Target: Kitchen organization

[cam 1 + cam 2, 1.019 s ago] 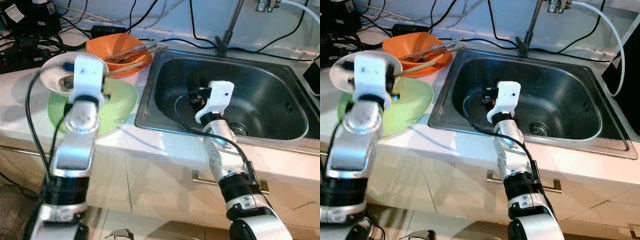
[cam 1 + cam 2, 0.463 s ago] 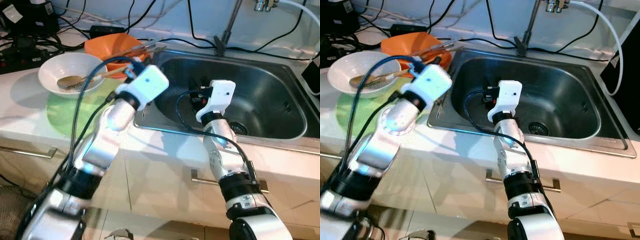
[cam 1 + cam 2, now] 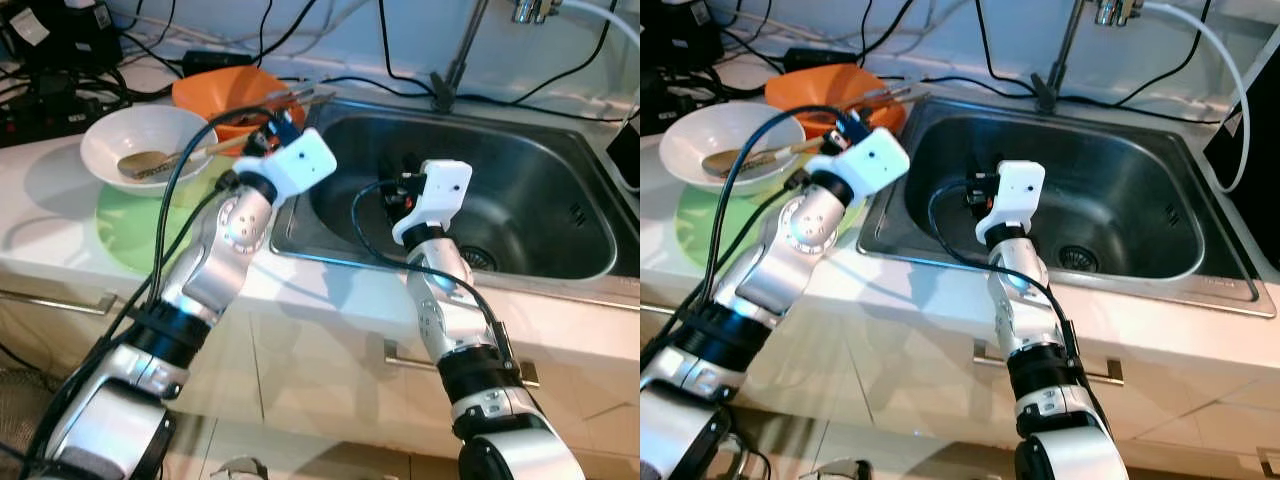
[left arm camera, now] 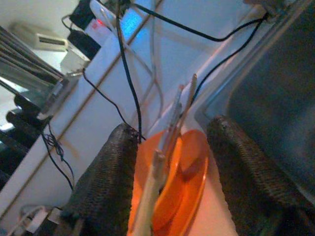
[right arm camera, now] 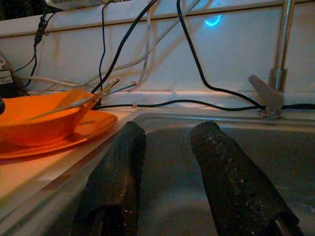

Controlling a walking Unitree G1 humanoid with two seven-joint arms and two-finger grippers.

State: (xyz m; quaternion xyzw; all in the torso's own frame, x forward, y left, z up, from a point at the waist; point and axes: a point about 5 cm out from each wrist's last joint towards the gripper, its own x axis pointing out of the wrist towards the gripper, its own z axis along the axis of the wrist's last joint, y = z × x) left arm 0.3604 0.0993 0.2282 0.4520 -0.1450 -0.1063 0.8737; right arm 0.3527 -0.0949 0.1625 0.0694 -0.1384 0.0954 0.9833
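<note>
A white bowl (image 3: 140, 138) with a wooden spoon (image 3: 146, 163) in it rests on a green plate (image 3: 138, 222) on the counter. Behind it sits an orange bowl (image 3: 214, 92) on an orange plate (image 5: 74, 129), holding chopsticks (image 3: 292, 97) and other utensils. My left gripper (image 3: 279, 120) hovers open just in front of the orange bowl (image 4: 183, 172), by the sink's left rim, with the wooden spoon's handle between its fingers (image 4: 106, 182). My right gripper (image 3: 398, 184) hangs open and empty over the steel sink (image 3: 520, 170), pointing at its back wall.
A faucet (image 3: 456, 58) rises behind the sink. Black cables and a power strip (image 3: 48, 108) crowd the back of the counter on the left. A dark object (image 3: 628, 150) stands at the right edge. Cabinet fronts with handles lie below the counter.
My left arm has swung right, from above the white bowl to the front of the orange bowl, leaving the white bowl uncovered on the green plate. The right arm has stayed put.
</note>
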